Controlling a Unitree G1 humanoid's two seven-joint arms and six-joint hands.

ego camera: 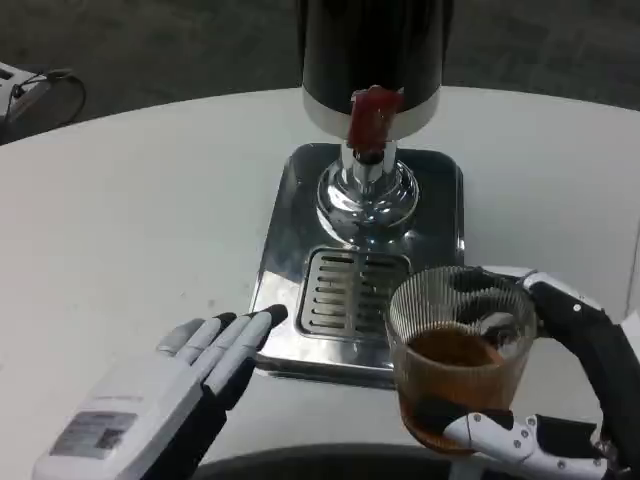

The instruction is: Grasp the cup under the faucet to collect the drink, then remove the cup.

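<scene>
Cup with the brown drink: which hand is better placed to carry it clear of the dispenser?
Right. The right hand already grips the cup; the left hand hovers, empty, by the drip tray.

Taking the drink dispenser (375, 60) as landmark: its dark body and red tap lever (373, 115) overhang the back of the steel base (290, 230), with the chrome pedestal (367, 192) standing beneath them. The slotted drip grate (345, 290) in front of the pedestal lies bare. The ribbed glass cup (458, 355), held by the right hand (560, 400), blocks the grate's front right corner. The left hand (170, 390) hovers at the base's front left corner. White table (130, 220) stretches open left of the dispenser.
</scene>
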